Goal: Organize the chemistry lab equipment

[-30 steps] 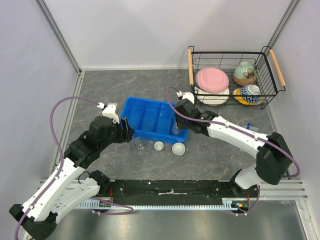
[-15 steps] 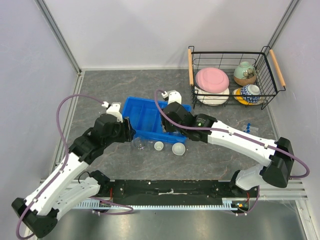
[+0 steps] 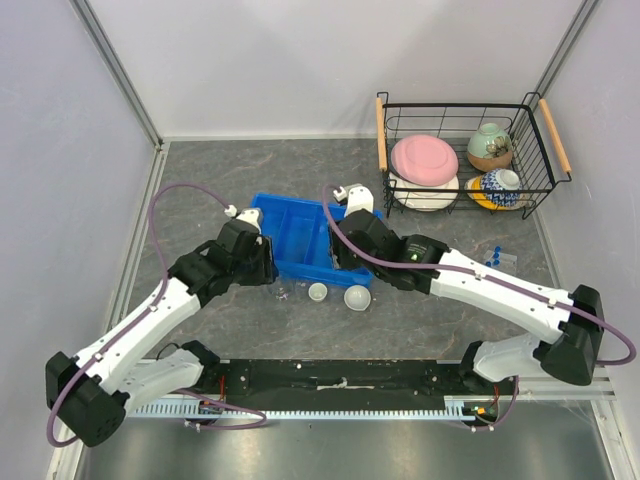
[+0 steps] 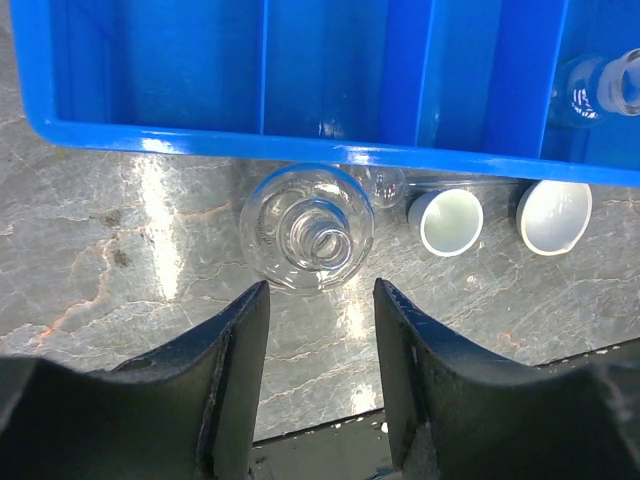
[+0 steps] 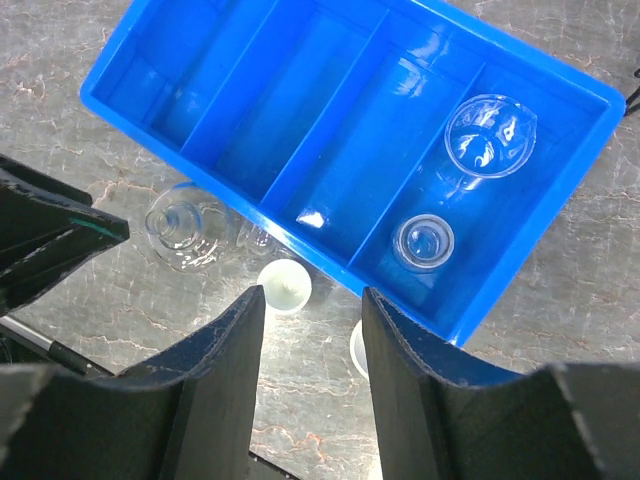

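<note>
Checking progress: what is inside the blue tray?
A beaker and a smaller glass stand in one end compartment of the tray. The other compartments look empty. Nothing inside is covered.

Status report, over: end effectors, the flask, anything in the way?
Both end effectors open, empty: left, right. Flask upright on table by tray, ahead of left. Two dishes close beside.

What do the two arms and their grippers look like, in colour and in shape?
The left arm and right arm have white shell links with black joints. A purple cable loops along each arm. The left gripper and right gripper each have two black, flat, wedge-shaped fingers. Small markings show.
</note>
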`<state>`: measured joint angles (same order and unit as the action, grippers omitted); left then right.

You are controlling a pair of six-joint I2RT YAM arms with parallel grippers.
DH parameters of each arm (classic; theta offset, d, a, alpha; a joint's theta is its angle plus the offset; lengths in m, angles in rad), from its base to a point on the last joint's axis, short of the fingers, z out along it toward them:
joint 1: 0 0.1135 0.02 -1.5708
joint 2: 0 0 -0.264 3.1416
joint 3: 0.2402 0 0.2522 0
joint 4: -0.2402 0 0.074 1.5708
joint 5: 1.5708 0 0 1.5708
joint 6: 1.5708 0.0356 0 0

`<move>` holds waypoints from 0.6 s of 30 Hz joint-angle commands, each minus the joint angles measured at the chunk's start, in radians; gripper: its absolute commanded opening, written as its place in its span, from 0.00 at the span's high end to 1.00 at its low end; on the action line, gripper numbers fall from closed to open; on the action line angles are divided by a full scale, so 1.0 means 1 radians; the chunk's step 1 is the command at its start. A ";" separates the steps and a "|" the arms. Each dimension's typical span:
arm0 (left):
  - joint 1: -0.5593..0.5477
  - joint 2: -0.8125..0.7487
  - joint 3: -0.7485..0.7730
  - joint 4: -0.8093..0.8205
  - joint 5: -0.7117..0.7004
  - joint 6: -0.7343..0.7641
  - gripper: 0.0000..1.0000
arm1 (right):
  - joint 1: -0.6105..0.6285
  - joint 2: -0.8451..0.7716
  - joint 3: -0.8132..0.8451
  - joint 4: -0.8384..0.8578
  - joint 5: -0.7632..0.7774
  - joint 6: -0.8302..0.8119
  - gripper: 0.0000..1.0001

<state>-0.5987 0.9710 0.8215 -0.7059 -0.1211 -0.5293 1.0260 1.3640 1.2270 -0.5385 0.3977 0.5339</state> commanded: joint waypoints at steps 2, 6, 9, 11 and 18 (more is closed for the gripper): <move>-0.038 0.078 0.011 0.039 -0.025 -0.072 0.48 | 0.013 -0.077 -0.050 0.023 0.010 0.003 0.49; -0.062 0.132 0.025 0.040 -0.060 -0.086 0.48 | 0.014 -0.106 -0.083 0.031 0.006 0.005 0.49; -0.078 0.159 0.034 0.039 -0.084 -0.095 0.49 | 0.014 -0.129 -0.110 0.037 0.003 0.001 0.49; -0.088 0.182 0.037 0.040 -0.097 -0.103 0.48 | 0.013 -0.140 -0.126 0.038 0.001 0.000 0.49; -0.111 0.256 0.047 0.062 -0.132 -0.112 0.49 | 0.013 -0.170 -0.162 0.048 -0.002 -0.005 0.49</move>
<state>-0.6968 1.1942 0.8246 -0.6903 -0.1951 -0.5987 1.0325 1.2346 1.0836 -0.5304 0.3946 0.5339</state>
